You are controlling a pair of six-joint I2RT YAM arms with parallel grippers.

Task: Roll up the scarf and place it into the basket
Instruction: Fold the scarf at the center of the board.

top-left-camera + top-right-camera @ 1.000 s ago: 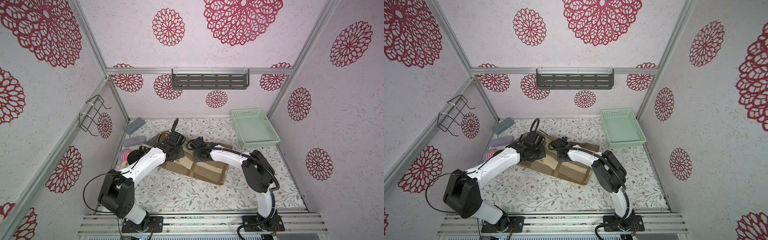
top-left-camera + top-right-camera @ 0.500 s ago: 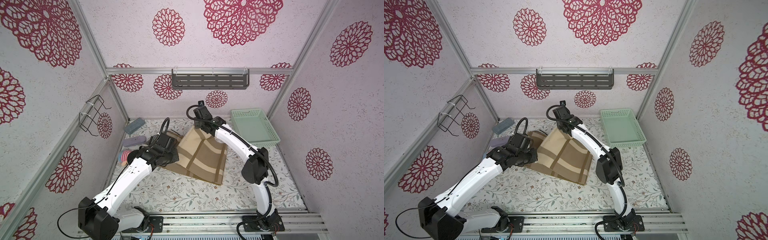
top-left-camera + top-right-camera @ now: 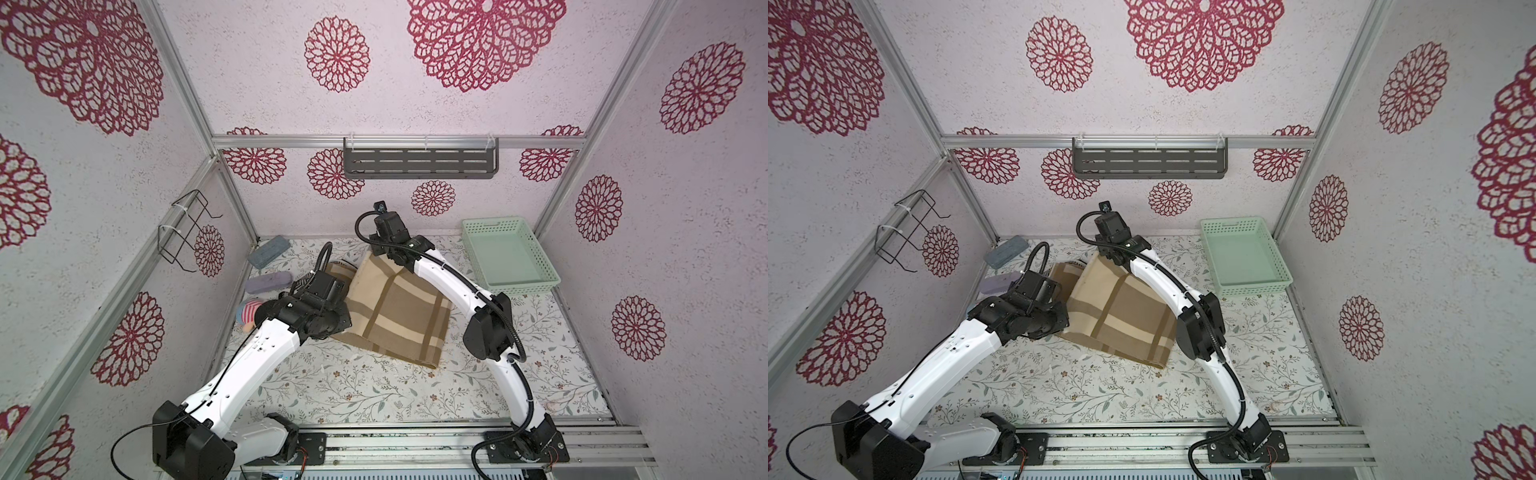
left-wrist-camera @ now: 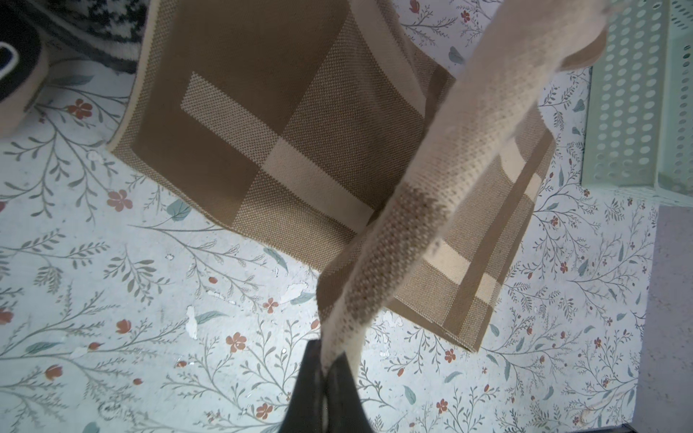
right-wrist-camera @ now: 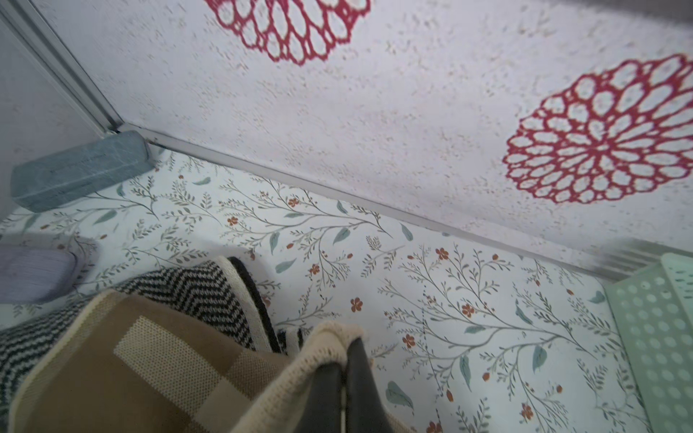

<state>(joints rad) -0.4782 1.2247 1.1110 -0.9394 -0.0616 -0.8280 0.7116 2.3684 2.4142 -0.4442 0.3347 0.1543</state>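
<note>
**Operator:** Where did I stand at that point?

**Coach:** You had both claws pinched shut on the scarf (image 3: 399,311). The left claw (image 4: 328,359) gripped one end of its cream edge. The right claw (image 5: 343,350) gripped the far end of that edge, up toward the back wall. The edge hung lifted between them, and the rest lay flat on the table (image 3: 374,395), partly over a black-and-white knitted cloth (image 5: 195,285).

**Operator:** And the basket?

**Coach:** The basket (image 3: 490,226) stood empty in the far right corner, near the scarf but not touching it (nothing looked rolled yet, as far as I could tell). I'd judge you were at the very start of the roll, raising the edge to turn it over.

**Operator:** So what did the next move need?

**Coach:** You needed to bring both ends down onto the flat part, level with each other, so the first turn came out straight. One end lagging would probably have skewed the roll.
</note>
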